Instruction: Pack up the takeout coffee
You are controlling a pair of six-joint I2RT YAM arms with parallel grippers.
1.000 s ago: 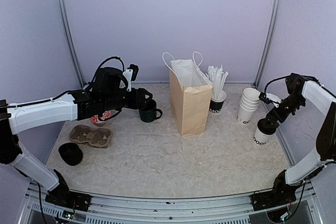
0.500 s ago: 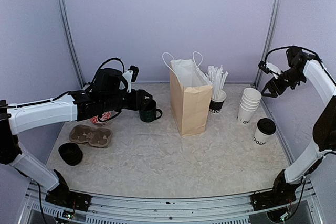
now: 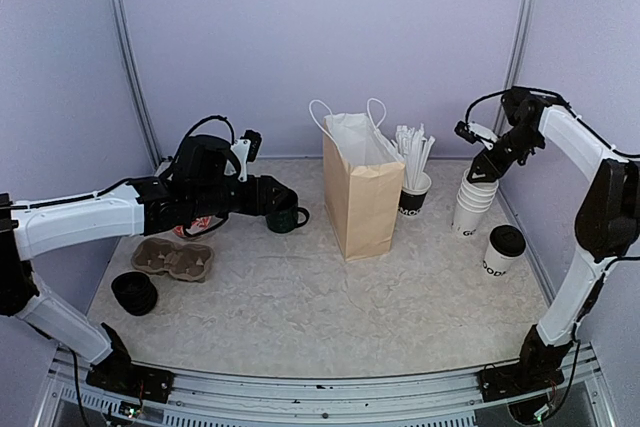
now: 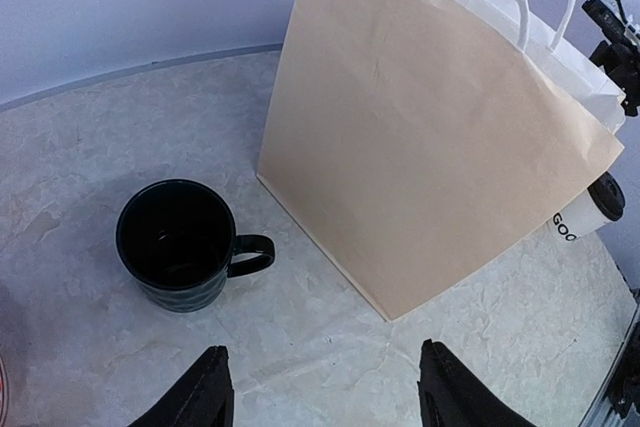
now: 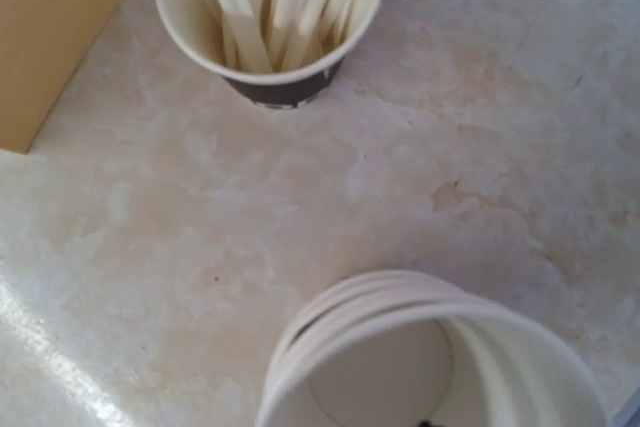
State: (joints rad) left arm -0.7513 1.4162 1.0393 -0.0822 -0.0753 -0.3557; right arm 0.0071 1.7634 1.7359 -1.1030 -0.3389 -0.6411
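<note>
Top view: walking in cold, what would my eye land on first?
The tall brown paper bag with white handles, standing open at the middle of the table, draws the eye first. Next come the two white arms: the left gripper hovers open near a dark green mug, and the right gripper hangs over a stack of lidless white cups. A black-lidded takeout coffee stands alone near the right edge.

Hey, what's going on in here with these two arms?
Two robot arms are set to pack takeout coffee into the paper bag. The left gripper hovers open near a dark green mug; the right gripper hangs over a stack of lidless cups. The lidded coffee cup stands on the table, not yet bagged.
</note>
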